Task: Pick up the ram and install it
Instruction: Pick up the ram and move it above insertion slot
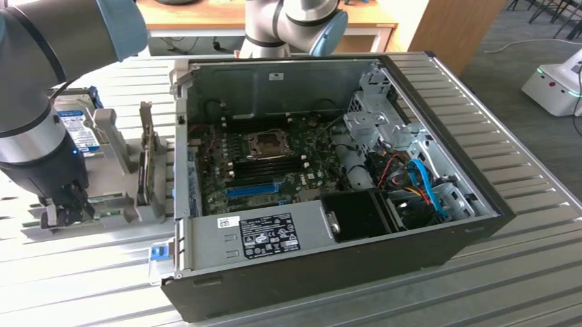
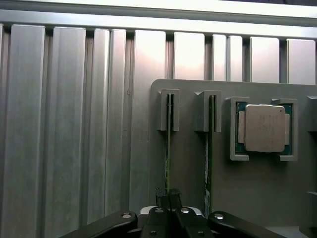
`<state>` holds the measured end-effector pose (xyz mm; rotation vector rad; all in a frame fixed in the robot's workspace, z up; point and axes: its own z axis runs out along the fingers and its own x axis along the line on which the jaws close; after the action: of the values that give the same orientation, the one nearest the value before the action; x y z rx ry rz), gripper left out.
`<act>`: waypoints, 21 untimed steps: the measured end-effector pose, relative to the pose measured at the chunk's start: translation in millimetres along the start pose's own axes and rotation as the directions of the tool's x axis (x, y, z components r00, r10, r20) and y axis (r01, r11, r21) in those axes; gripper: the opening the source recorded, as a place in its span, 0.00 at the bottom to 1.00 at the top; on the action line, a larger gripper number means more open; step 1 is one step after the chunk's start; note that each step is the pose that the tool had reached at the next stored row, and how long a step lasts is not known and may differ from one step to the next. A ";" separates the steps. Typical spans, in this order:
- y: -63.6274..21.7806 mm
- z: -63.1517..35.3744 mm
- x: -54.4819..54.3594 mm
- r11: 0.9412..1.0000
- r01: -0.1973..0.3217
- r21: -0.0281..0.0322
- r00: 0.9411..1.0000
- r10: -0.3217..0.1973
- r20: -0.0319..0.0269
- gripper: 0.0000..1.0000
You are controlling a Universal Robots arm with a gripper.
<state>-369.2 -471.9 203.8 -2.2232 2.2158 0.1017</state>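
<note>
at the exterior view's left, the black two-finger gripper (image 1: 65, 211) had its fingertips (image 2: 161, 194) pinched on the long thin green ram (image 2: 168, 144). the ram stood on edge in the flat grey plastic holder (image 2: 188, 173), its long axis running away from the gripper. it was grasped but not yet lifted, and at the right the open black computer case (image 1: 473, 231) had no ram installed.

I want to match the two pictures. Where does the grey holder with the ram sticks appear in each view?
Exterior view: the grey holder lies on the ribbed table at the exterior view's left, beside the open computer case, under the claw.
Wrist view: the grey holder lies just beyond the claw, with the ram on edge in one of its slots.
Shared landmark: the claw, shut on the ram.
</note>
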 end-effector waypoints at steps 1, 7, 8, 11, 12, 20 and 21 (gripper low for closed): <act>0.1 -1.0 -0.1 1.000 0.000 0.000 1.000 0.000 0.000 0.12; 0.4 -8.3 -0.4 1.000 0.000 0.000 1.000 0.000 0.001 0.12; 0.5 -9.7 -0.5 1.000 0.000 0.000 1.000 0.000 0.001 0.12; 0.6 -13.9 -0.7 1.000 0.000 0.000 1.000 0.000 0.001 0.12; 0.7 -15.5 -0.8 1.000 0.000 0.000 1.000 0.000 0.001 0.12; 1.1 -27.7 -1.5 1.000 0.000 0.000 1.000 0.000 0.004 0.12; 1.1 -29.3 -1.6 1.000 0.000 0.000 1.000 0.000 0.004 0.12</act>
<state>-368.9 -471.6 233.2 -2.2213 2.2135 0.1061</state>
